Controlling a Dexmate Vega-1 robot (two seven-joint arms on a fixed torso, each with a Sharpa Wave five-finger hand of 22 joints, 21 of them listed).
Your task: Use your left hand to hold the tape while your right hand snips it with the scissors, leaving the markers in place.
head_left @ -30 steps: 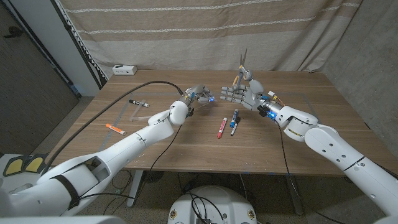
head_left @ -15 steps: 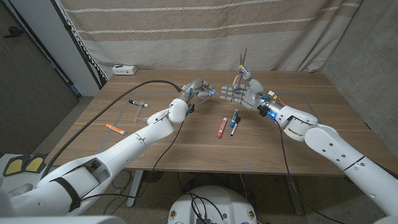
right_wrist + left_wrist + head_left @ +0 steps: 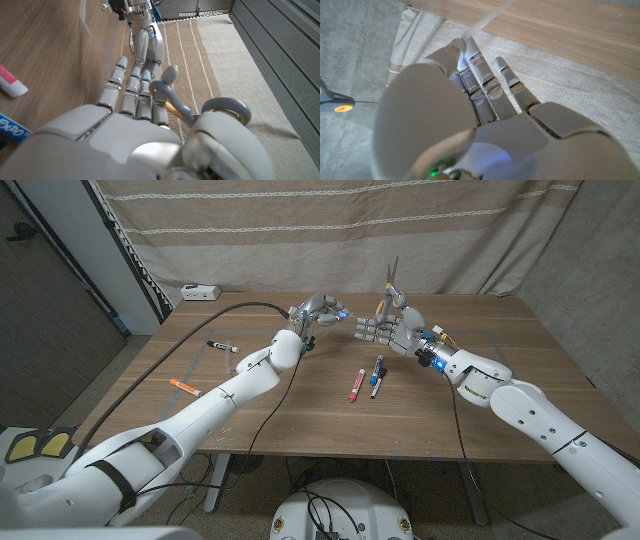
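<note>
On the table (image 3: 300, 420), going from the left, an orange marker (image 3: 185, 387) and a black marker (image 3: 222, 346) lie far out at about nine o'clock from the working spot, well apart from both hands, so they look safe where they are.

The left hand (image 3: 318, 314) is raised over the table's far middle. In the left wrist view its fingers (image 3: 485, 82) lie pressed together, and a pale strip of tape (image 3: 485, 22) runs off from their tips toward the wood; it appears pinched there, pulled up off the table so that a free span stands in the air for cutting. In the right wrist view the same clear tape (image 3: 97, 42) slants from the table up toward that left hand (image 3: 142, 35).

Near the table's middle, at about six o'clock from the gap between the hands, a red marker (image 3: 356, 385) and a blue marker (image 3: 378, 375) lie side by side, below the work and untouched.

The right hand (image 3: 392, 330) stands at three o'clock of the left, close but apart. It grips the scissors (image 3: 390, 280) with the blades pointing up at twelve o'clock; the grey handle loops (image 3: 200, 107) sit at its thumb and outstretched fingers. The tape span lies at nine o'clock from this hand, just beside its fingertips, not yet between the blades. I judge the blades must tip toward the strip next.
</note>
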